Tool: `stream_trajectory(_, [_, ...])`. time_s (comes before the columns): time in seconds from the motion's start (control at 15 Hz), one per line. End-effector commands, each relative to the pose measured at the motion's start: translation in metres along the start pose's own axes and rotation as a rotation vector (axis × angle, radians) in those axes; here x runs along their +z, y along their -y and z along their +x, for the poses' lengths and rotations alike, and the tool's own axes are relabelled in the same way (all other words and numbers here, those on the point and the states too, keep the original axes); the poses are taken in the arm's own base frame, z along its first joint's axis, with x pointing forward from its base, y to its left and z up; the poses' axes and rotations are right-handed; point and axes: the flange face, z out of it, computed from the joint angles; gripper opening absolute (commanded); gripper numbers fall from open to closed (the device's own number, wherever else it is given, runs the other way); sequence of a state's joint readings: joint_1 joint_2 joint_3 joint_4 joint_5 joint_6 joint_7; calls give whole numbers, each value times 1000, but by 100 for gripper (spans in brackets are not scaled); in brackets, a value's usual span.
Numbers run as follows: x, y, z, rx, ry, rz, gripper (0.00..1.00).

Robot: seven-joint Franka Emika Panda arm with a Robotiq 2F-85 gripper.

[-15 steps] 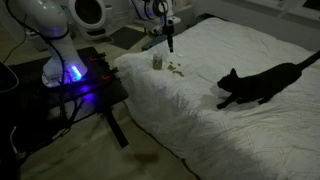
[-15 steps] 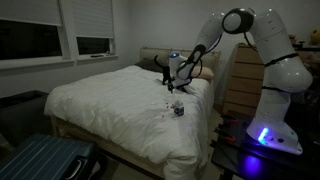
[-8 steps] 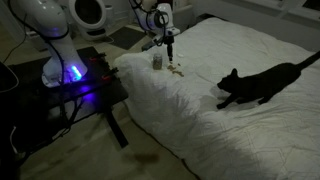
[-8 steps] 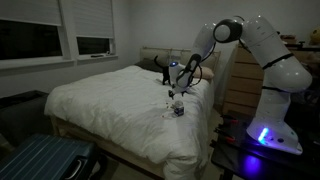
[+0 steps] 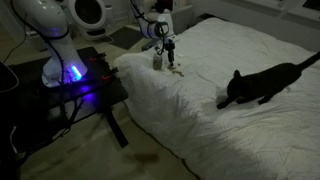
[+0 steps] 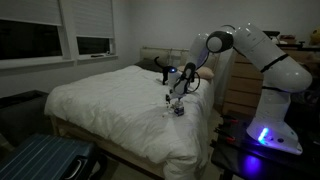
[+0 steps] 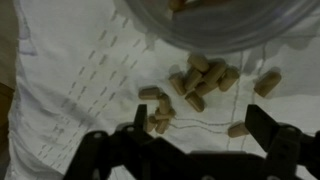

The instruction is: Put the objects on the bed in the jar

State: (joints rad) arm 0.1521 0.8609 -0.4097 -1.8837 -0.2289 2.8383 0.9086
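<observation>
Rumpled white bed fills the room. Near its corner stands the jar. Just right of it the gripper, jaws spread wide and holding nothing, hangs over the objects, small brown cork-like bits scattered on the cover. Farther right stands a black cat.

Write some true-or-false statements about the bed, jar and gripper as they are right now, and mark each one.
1. The gripper is open. True.
2. The gripper holds a bit. False: nothing sits between its fingers, and the bits lie loose on the bed.
3. The jar stands upright on the bed. True.
4. The cat touches the jar. False: it stands well apart from it, further along the bed.
</observation>
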Motion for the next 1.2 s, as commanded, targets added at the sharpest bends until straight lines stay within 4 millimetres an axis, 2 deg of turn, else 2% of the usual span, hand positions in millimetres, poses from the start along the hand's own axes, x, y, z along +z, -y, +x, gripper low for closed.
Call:
stream_trajectory(0.0, [17, 5, 5, 44, 2, 37, 100])
stream_trajectory(0.27, [31, 0, 7, 103, 58, 65, 100])
stream_trajectory(0.73, [42, -16, 21, 164, 137, 152, 100])
stream_trajectory(1.13, [46, -15, 26, 183, 190, 223, 100])
